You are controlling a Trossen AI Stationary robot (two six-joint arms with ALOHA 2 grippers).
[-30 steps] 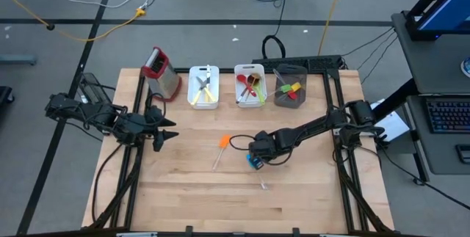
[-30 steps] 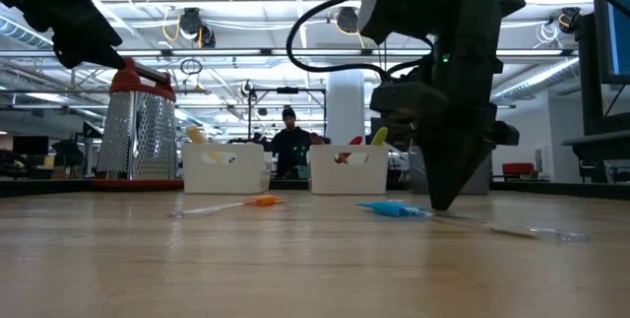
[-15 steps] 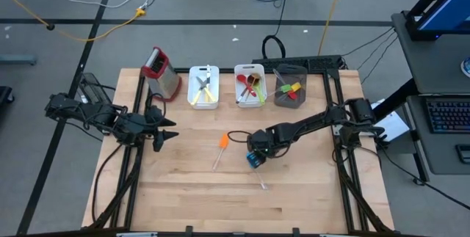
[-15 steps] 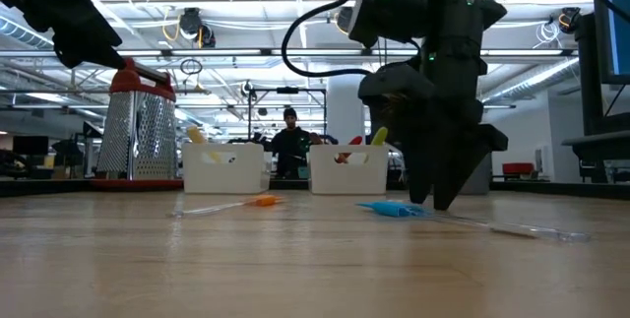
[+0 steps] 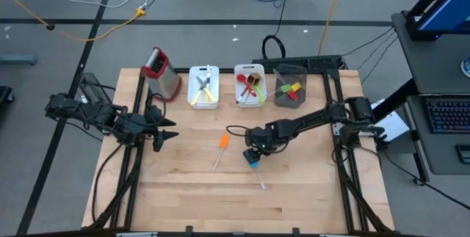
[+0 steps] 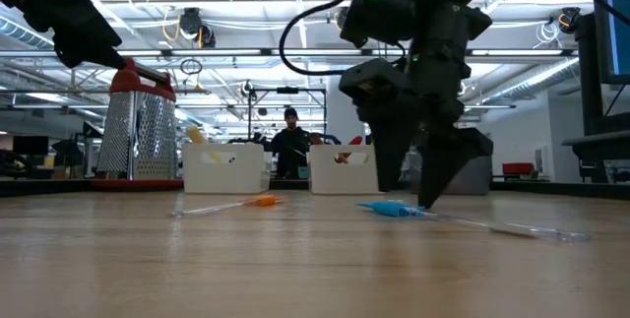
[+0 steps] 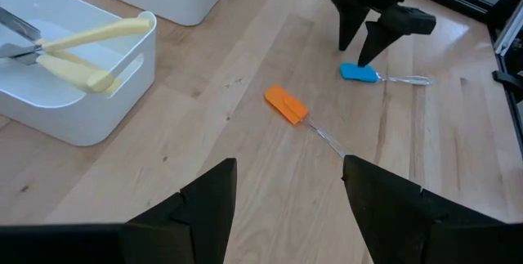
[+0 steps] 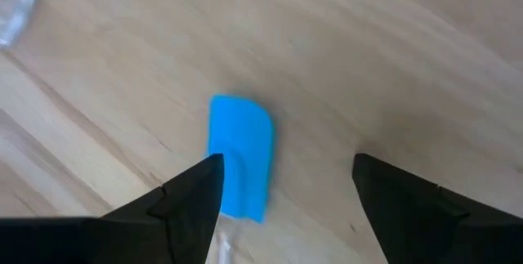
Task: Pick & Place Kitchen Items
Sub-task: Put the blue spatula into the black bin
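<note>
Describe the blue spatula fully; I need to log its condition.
The blue spatula has a flat, rounded-rectangular bright blue head and a thin clear handle. It lies flat on the wooden table, near the middle, apart from the orange spatula. The right gripper stands open over its head; nothing grips it.

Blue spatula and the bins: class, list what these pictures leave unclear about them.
- Blue spatula: in the right wrist view its handle is cut off by the bottom edge, between the open right gripper fingers.
- White bins: in the low view their walls hide the contents.
- Grey cup: in the high view its utensils are too small to identify.
</note>
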